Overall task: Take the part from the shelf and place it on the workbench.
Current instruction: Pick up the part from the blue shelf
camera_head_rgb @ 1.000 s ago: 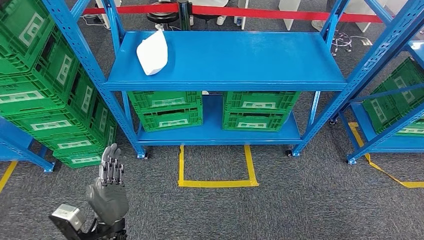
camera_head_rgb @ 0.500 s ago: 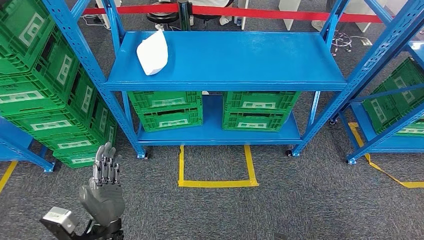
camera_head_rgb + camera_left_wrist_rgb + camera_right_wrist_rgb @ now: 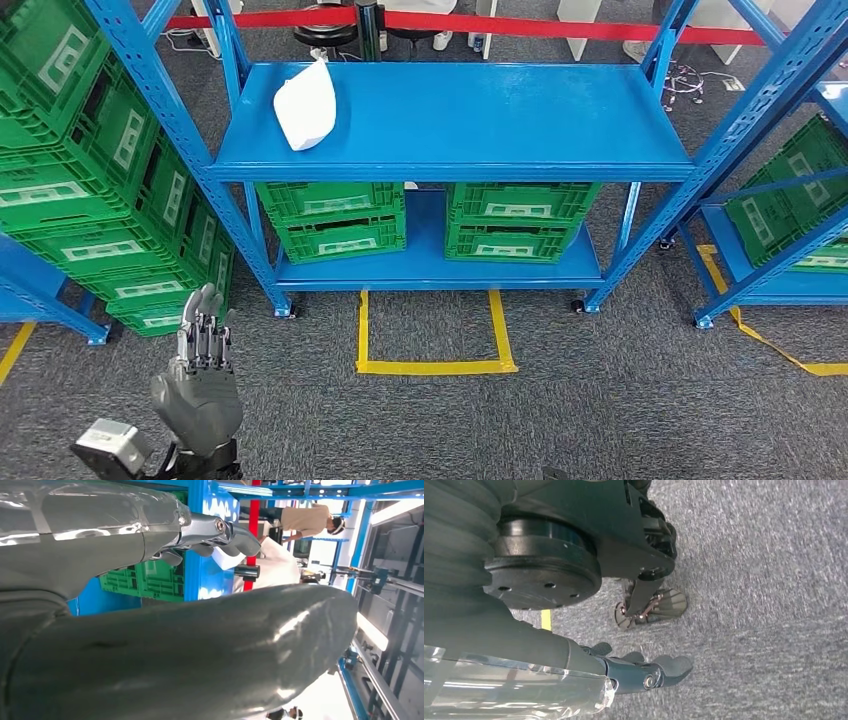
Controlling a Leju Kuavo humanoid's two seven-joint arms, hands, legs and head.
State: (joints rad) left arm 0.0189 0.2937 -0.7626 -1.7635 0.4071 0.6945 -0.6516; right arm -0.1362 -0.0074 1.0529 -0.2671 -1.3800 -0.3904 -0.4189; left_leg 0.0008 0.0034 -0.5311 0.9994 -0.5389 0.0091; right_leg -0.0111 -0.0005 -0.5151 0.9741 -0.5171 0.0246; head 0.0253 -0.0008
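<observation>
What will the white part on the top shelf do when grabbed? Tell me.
The white part looks thin and shell-like, so it is probably light. It lies tilted on a curved side, so a push may rock or slide it across the smooth shelf. The left hand holds nothing.

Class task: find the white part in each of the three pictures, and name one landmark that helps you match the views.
Head view: the white part lies on the blue shelf's top board, near its left end.
Left wrist view: the white part shows just beyond the left hand's fingers.
Right wrist view: not in it.
Shared landmark: the green crates.
</observation>
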